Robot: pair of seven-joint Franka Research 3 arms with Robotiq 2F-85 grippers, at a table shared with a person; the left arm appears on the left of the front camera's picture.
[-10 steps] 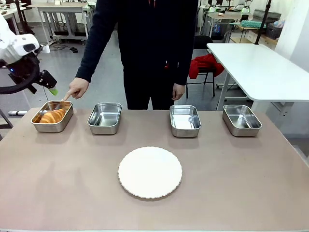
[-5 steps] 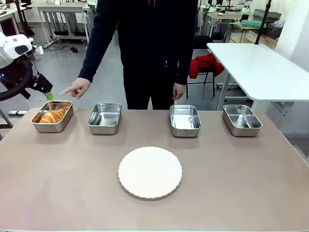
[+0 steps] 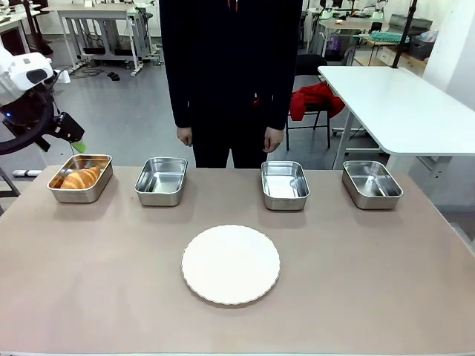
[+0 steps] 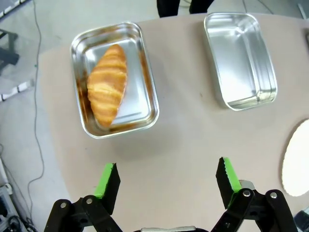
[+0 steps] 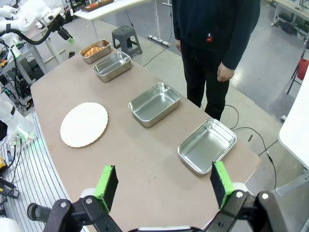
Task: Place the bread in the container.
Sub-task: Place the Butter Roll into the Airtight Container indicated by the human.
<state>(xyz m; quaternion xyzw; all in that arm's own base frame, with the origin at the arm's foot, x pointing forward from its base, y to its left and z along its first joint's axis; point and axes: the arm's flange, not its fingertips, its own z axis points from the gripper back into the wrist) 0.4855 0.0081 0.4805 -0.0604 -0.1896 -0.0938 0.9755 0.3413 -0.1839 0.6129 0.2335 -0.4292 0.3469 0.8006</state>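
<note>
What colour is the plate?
White, plain, with a scalloped rim; front view shows it best.

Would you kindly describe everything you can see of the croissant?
The croissant is golden-brown with ridged, darker-striped crust and tapered ends. It lies flat, slightly diagonal, inside the shiny steel pan at the table's left end, resting on the pan's floor. Nothing else touches it; the open left claw hangs apart from it.

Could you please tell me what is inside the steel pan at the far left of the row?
The croissant lies diagonally inside that pan, alone, with bare shiny floor around it. The patch of floor directly beneath the croissant is covered, so nothing can be said about it.
</note>
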